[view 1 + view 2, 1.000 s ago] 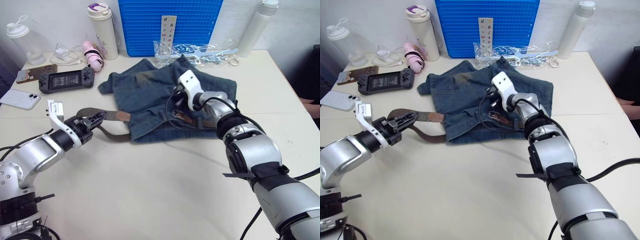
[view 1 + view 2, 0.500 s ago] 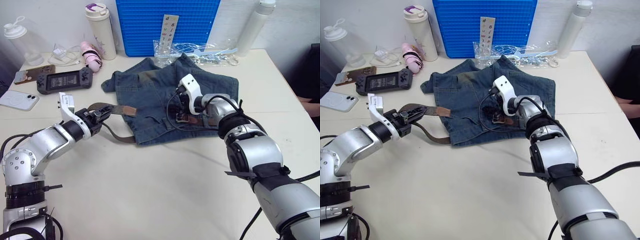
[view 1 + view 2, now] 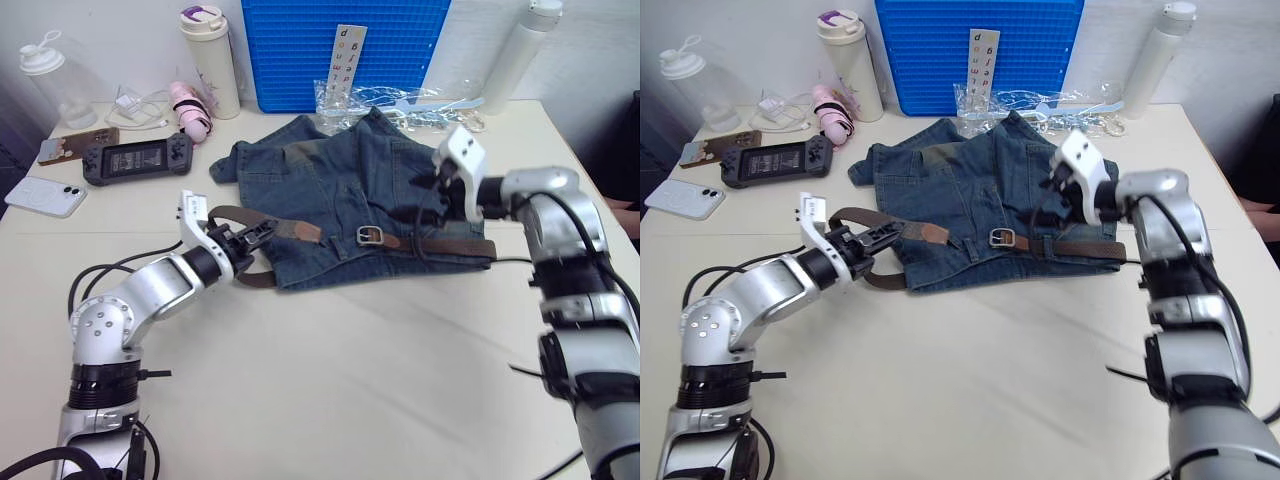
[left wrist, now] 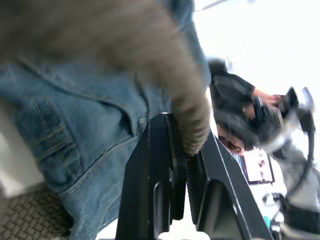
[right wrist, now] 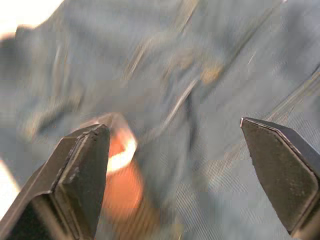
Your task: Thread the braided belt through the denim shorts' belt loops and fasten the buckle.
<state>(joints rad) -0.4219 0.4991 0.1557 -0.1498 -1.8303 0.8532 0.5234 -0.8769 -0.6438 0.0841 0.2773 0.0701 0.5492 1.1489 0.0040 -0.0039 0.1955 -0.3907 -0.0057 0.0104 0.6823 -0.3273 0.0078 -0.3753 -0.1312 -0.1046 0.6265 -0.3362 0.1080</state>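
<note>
- Cream table (image 3: pixel 330 380) against a pale wall, with a blue ribbed panel (image 3: pixel 345 50) standing at the back; a white strip (image 3: pixel 350 55) on it carries letters too small to read.
- One pair of denim shorts (image 3: pixel 340 190) lies mid-table.
- One braided belt (image 3: pixel 440 242) runs along the waistband, its buckle (image 3: pixel 369 235) on the denim.
- Left gripper (image 3: pixel 250 235): jaws clamped on the belt's strap, near its leather tip (image 3: pixel 300 230).
- Right gripper (image 3: pixel 1060 195): jaws spread wide above the shorts, gripping nothing.
- Two phones (image 3: pixel 40 196) (image 3: pixel 76 145), one handheld console (image 3: pixel 137 157), three bottles (image 3: pixel 210 60) (image 3: pixel 55 75) (image 3: pixel 520 50).
</note>
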